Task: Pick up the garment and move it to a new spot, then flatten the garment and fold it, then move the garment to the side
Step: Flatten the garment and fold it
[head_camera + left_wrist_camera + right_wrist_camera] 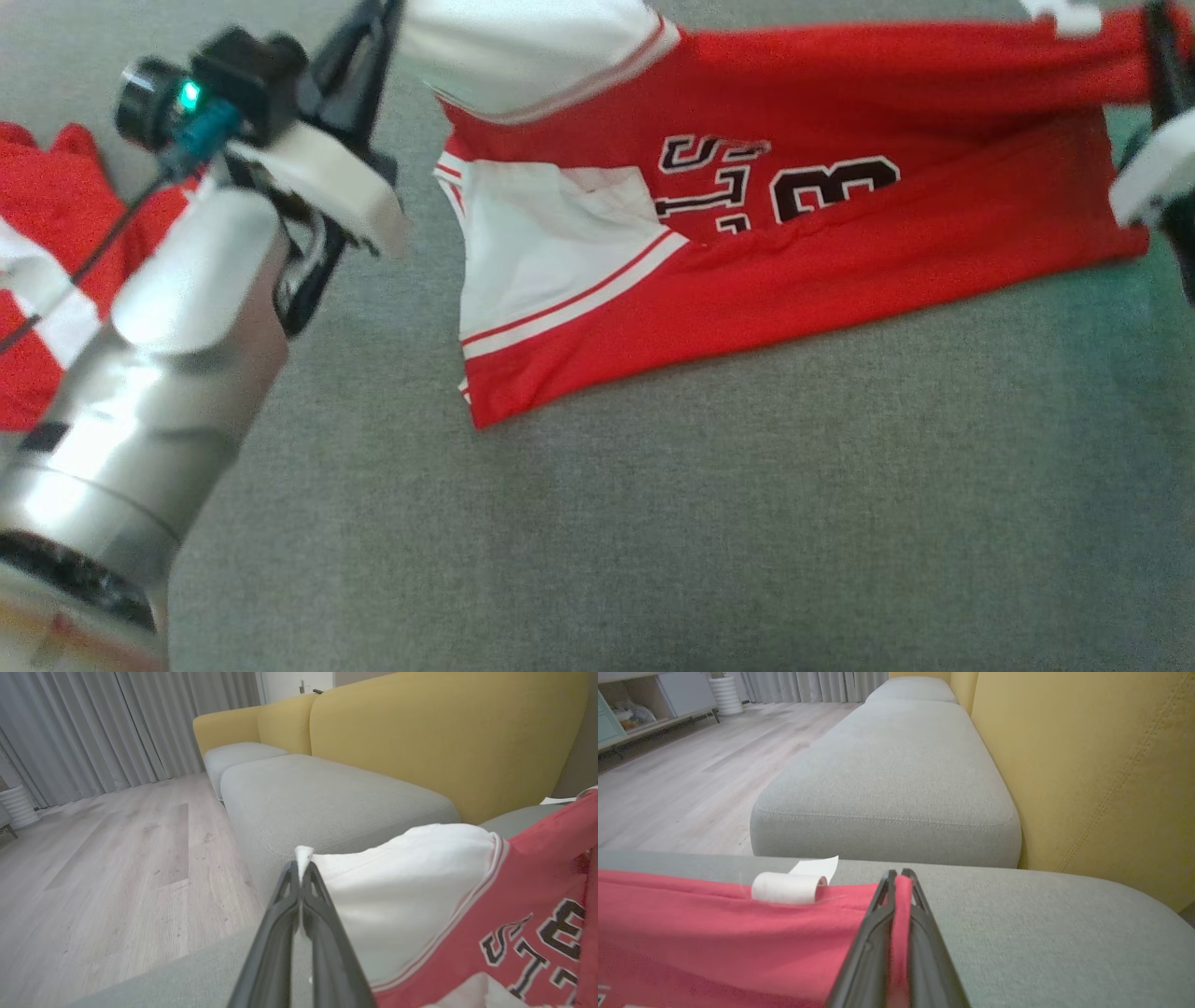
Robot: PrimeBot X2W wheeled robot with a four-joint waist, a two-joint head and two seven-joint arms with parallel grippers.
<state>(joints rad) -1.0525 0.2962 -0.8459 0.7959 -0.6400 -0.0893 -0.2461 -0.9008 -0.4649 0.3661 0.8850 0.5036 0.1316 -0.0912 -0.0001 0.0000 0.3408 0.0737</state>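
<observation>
Overhead, numbered jersey (840,252) over grey cushion (653,523), up close, left claw (301,868) pinching sleeve (397,891), right claw (900,877) pinching hem (840,893)

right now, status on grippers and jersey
Left gripper shut on jersey, white sleeve; right gripper shut on red edge. Jersey stretched between, over grey cushion. Second red garment at left.

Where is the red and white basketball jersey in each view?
Head view: the red and white basketball jersey spans upper centre and right.
Left wrist view: lower right, its white part pinched by the left tool.
Right wrist view: lower left, its red edge pinched by the right tool.
Shared landmark: the grey fabric cushion beneath it.
</observation>
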